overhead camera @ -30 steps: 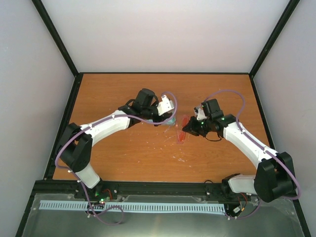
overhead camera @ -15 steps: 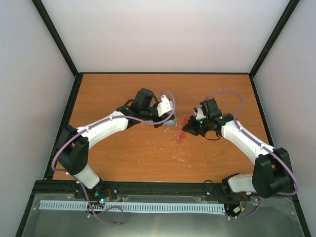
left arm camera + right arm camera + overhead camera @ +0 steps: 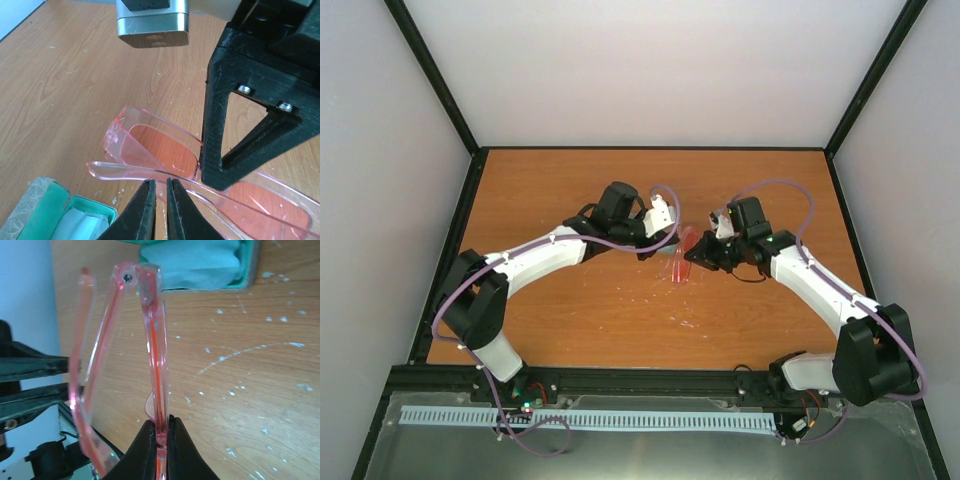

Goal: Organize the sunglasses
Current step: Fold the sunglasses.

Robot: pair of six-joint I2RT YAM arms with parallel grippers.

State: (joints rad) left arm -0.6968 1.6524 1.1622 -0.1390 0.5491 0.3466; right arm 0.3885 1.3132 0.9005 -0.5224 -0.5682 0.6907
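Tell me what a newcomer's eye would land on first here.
The translucent pink sunglasses, held up over the middle of the wooden table, stand out first. The right hand is clamped on their front frame, while the left hand has its narrowly parted fingertips at one folding arm. On the table beside them lies an open grey case with teal lining and a pale cloth inside.

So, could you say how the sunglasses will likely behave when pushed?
The sunglasses look thin, translucent plastic: probably light and slightly flexible. The temple is hinged, so a push would likely fold it. The right gripper pinches the slim frame; hard squeezing might crack it.
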